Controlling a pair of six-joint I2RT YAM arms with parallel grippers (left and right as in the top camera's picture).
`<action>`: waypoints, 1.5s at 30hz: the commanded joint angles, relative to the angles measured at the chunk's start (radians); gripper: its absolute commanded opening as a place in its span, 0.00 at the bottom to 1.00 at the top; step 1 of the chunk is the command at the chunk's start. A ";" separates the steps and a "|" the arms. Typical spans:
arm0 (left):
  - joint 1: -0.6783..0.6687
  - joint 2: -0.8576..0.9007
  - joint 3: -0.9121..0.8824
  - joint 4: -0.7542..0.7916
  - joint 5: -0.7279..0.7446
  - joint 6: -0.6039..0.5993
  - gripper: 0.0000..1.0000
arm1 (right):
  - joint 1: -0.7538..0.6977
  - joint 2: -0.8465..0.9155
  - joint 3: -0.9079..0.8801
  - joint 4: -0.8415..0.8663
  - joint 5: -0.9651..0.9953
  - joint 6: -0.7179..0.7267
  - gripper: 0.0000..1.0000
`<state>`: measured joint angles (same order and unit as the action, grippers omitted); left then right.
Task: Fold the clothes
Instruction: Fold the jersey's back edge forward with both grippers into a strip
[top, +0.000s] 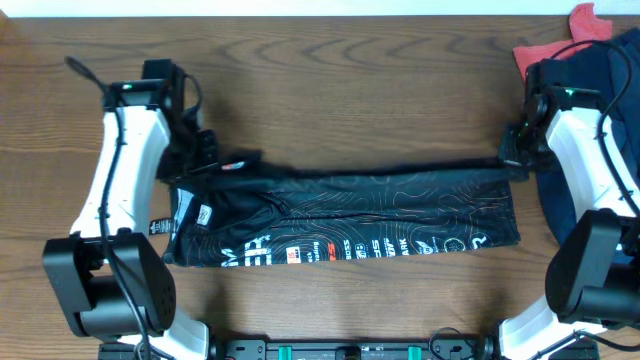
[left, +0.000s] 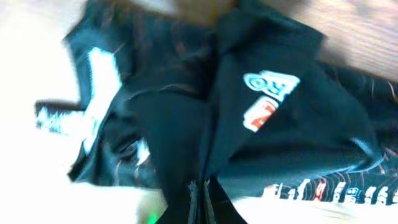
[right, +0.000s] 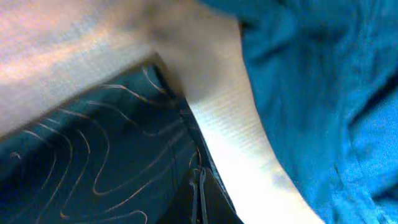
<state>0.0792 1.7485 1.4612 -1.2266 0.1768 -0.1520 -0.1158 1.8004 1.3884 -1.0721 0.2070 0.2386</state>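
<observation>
Gripping opposite ends of the black T-shirt (top: 350, 215), left gripper (top: 207, 165) and right gripper (top: 513, 155) closed.

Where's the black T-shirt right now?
Overhead, the black T-shirt lies stretched across mid-table, its far corners pinched by the left gripper and right gripper.

Overhead view: we record even, moderately bright light from above. The wooden table (top: 330, 90) reads clearly, its shadows soft and short, with slight overall softness. Left wrist view: we note heavy blur. The black T-shirt (left: 280, 137) smears, and the table at left burns out to white. Right wrist view: we log blur throughout, a pale sheen on the wood, and an out-of-focus blue cloth (right: 323, 93).
</observation>
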 joint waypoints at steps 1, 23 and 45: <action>0.035 -0.019 0.012 -0.031 -0.003 -0.033 0.06 | -0.006 -0.015 0.006 -0.032 0.030 0.019 0.01; 0.035 -0.019 -0.122 -0.207 -0.040 -0.026 0.26 | -0.005 -0.015 0.003 -0.230 0.021 0.015 0.18; -0.147 -0.002 -0.122 0.175 0.102 0.006 0.81 | -0.003 -0.015 0.003 -0.218 -0.002 0.015 0.24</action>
<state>-0.0273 1.7481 1.3426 -1.0718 0.2779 -0.1574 -0.1158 1.8004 1.3884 -1.2896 0.2092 0.2447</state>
